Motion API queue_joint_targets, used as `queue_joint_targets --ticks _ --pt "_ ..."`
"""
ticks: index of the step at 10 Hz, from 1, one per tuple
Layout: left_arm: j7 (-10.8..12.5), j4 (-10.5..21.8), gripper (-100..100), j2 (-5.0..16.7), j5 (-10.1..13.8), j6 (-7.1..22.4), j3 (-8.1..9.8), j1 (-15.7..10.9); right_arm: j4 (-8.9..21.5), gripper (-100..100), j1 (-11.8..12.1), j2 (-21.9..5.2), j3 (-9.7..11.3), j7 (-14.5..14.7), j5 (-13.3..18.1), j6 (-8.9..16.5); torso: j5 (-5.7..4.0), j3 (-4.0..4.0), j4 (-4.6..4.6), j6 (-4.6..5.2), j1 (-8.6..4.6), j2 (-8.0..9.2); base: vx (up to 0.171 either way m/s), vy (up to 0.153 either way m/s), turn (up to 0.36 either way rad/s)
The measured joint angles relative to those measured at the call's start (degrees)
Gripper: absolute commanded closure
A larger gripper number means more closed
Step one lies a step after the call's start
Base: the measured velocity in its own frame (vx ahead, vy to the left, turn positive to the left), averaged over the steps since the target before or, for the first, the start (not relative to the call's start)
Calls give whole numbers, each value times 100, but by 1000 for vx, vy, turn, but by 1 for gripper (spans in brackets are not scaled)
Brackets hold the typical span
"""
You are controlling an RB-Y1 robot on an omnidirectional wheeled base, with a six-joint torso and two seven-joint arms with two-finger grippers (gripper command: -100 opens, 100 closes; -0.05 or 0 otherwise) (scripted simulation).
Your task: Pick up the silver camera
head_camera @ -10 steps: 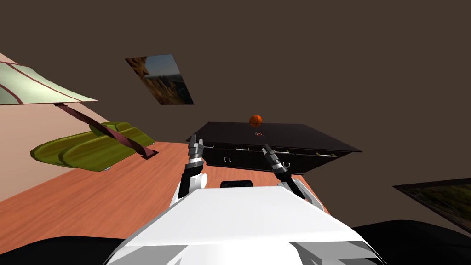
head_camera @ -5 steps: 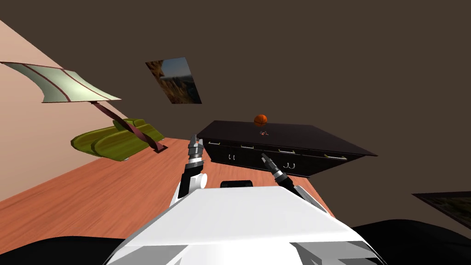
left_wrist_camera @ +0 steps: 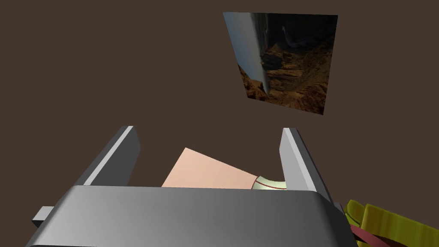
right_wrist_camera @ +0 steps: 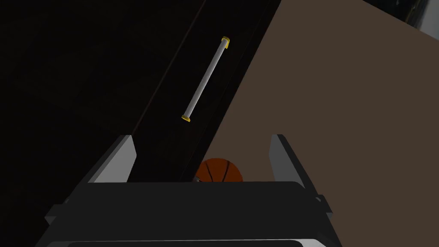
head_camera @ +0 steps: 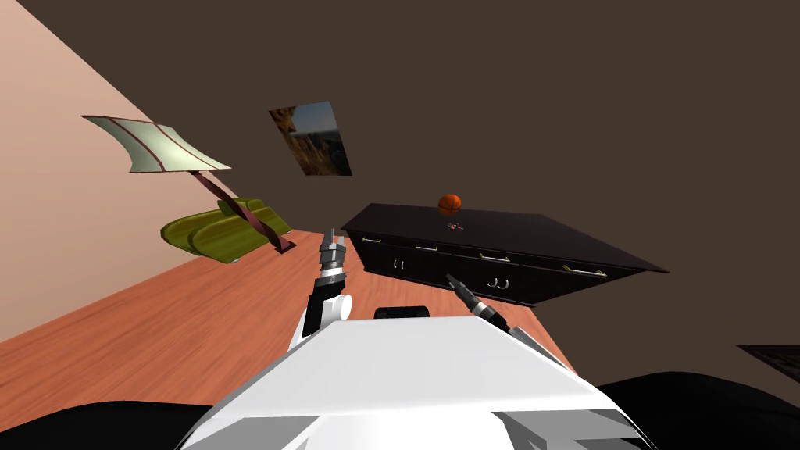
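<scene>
on dark cabinet (head_camera: 531,234), small camera (head_camera: 455,226)

The dark surface (head_camera: 500,228) and orange ball (head_camera: 449,204) are seen distantly from the head, closely from the right wrist.

You see a dim room with flat, even light and no clear shadows. The cabinet (right_wrist_camera: 85,85) just ahead of your right gripper (right_wrist_camera: 200,138) looks almost black; only its handle (right_wrist_camera: 205,79) catches light. In the head view the walls (head_camera: 586,94) lean and spread toward the corners.
</scene>
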Motion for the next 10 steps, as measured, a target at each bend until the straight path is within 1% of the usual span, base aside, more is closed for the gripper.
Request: queue_joint_targets --ticks 1,2,3,4,5,6,7,8,9,10 --pt "0 0 0 1 0 0 1 1 118 -100 -32 -50 31 1 17 6 -3 -6 -2 0 -16 -11 -39 61 186" --pt "0 0 0 0 0 0 0 0 316 -100 -51 -221 137 -4 91 -24 -3 -7 -3 -3 -8 -11 -41 61 121" --pt "0 0 0 0 0 0 0 0 474 -100 -7 -333 199 13 143 -43 -2 -6 -2 1 -8 -10 -59 80 213" --pt "0 0 0 0 0 0 0 0 710 -100 -14 -475 327 35 235 -107 -1 -3 -1 -3 -2 -5 -52 58 102" --pt "0 0 0 0 0 0 0 0 929 -100 -18 -677 384 16 269 -158 -1 -3 -1 1 -10 -5 -47 85 271" --pt "0 0 0 0 0 0 0 -1 1234 -100 -21 -803 519 45 370 -244 -1 -4 -1 -4 -1 -6 -22 71 101" --pt "0 0 0 0 0 0 1 1 1340 -100 68 -968 576 66 420 -220 0 -6 -2 3 -5 -12 -10 28 -53" --pt "0 0 0 1 0 0 1 1 1471 -100 48 -1074 599 56 431 -209 -3 -9 -3 2 -18 -17 -34 59 260" --pt "0 0 0 0 0 0 0 0 1537 -100 168 -1219 680 90 507 -220 -2 -7 -3 -3 -10 -12 -35 60 141" --pt "0 0 0 0 0 0 1 1 1618 -100 135 -1384 770 83 559 -185 -2 -7 -2 0 -10 -12 -15 29 -32"
